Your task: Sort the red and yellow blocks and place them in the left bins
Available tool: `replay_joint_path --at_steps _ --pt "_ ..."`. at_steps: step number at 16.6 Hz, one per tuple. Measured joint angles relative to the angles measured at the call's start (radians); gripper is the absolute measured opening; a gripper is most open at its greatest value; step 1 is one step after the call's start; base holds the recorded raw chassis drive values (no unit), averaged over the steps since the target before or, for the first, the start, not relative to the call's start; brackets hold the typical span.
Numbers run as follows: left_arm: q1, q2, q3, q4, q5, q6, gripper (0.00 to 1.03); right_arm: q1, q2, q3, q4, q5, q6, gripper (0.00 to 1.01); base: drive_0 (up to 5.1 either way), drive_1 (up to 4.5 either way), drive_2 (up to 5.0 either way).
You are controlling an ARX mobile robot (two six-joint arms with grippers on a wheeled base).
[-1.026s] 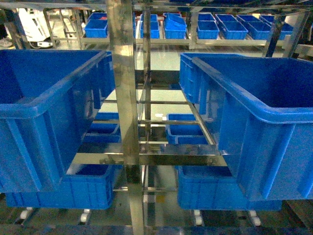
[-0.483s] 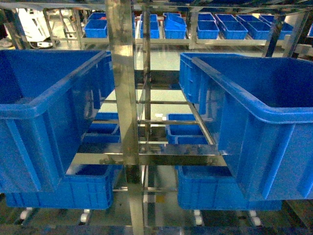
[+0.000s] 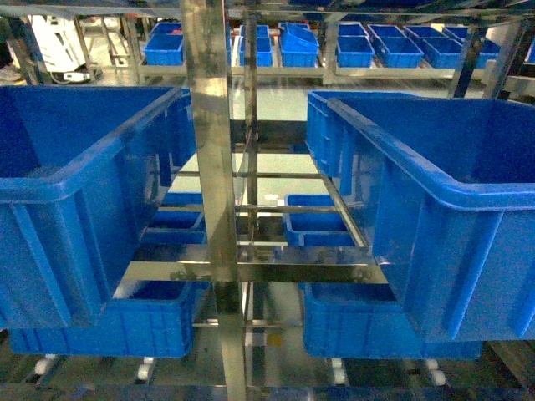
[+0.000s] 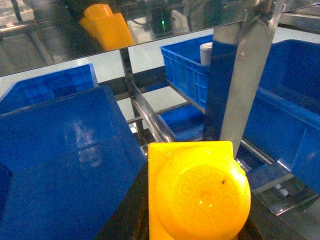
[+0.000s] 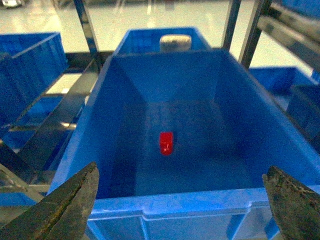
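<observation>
My left gripper (image 4: 196,202) is shut on an orange-yellow block (image 4: 200,192), whose round stud faces the left wrist camera; dark fingers show on either side of it. It hangs beside the right wall of a large blue bin (image 4: 65,150). My right gripper (image 5: 181,200) is open, its two dark fingertips (image 5: 82,187) spread wide above the near rim of another deep blue bin (image 5: 165,207). A small red block (image 5: 166,143) lies on that bin's floor. The head view shows a left bin (image 3: 75,180) and a right bin (image 3: 435,184) but neither gripper.
A steel rack upright (image 3: 209,167) stands between the two big bins, with crossbars and smaller blue crates (image 3: 318,221) below. A metal post (image 4: 245,75) rises just right of the held block. The shelf above mirrors the yellow block (image 4: 107,25). A white object (image 5: 175,42) sits behind the right-hand bin.
</observation>
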State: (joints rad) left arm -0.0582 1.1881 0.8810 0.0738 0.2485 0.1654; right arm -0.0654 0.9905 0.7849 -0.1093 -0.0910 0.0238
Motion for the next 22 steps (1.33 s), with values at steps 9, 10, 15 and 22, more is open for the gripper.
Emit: replay_joint_path --at_steps 9,10,15,22 --pt "-0.001 0.0 0.0 -0.001 0.002 0.0 0.27 0.034 -0.106 0.005 -0.053 0.019 -0.029 0.98 0.0 0.0 0.0" --pt "-0.001 0.0 0.0 -0.001 0.003 0.0 0.27 0.043 -0.105 0.005 -0.063 0.022 -0.036 0.98 0.0 0.0 0.0" --pt "0.084 0.203 -0.048 0.028 -0.002 0.159 0.27 0.045 -0.122 0.005 -0.059 0.018 -0.052 0.98 0.0 0.0 0.0" --pt "0.241 0.588 0.255 0.063 0.014 0.281 0.27 0.045 -0.122 0.005 -0.058 0.017 -0.052 0.98 0.0 0.0 0.0"
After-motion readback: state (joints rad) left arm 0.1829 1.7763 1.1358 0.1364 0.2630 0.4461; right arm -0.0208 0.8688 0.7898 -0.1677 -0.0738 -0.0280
